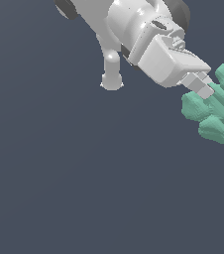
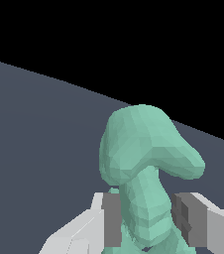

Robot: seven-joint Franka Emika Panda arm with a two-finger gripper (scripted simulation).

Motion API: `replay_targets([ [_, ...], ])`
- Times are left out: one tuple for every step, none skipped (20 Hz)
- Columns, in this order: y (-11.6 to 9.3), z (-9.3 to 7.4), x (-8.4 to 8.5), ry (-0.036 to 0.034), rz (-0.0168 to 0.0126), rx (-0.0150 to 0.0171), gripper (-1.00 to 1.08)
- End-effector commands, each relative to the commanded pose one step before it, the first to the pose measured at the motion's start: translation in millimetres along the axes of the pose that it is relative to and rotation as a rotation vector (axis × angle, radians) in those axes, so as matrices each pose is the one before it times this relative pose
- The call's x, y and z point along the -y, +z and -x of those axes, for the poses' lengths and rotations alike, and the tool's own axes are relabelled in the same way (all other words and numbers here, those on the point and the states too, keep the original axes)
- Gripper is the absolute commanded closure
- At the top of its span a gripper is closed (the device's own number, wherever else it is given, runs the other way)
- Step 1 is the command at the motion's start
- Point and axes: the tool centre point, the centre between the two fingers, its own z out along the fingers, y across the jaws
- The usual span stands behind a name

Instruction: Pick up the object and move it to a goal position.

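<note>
Your white claw (image 2: 146, 223) pinches narrow stem of matte mint-green lumpy faceted object (image 2: 146, 149), pads touching both sides. Object at 3 o'clock in exterior view. Looks rigid, light, top-heavy; keep grip on stem.

Matt, faceted mint object (image 2: 146, 163), glossy white gripper (image 2: 146, 223) — matt grey pads (image 2: 112, 221)

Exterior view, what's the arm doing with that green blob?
The Panda arm's gripper is at the mint-green lumpy object, near the exterior view's right edge. In the wrist view, the grey fingers sit on either side of a narrow part of the object, apparently gripping it. Whether it is lifted off the dark surface cannot be told.
</note>
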Motion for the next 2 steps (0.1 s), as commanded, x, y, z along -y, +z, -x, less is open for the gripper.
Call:
replay_targets([
  [-0.60,-2.60,0.69,-0.00392,-0.00161,-0.00838,1.08],
  [0.12,0.23,-0.13,0.00000,0.00000,0.00000,1.08],
])
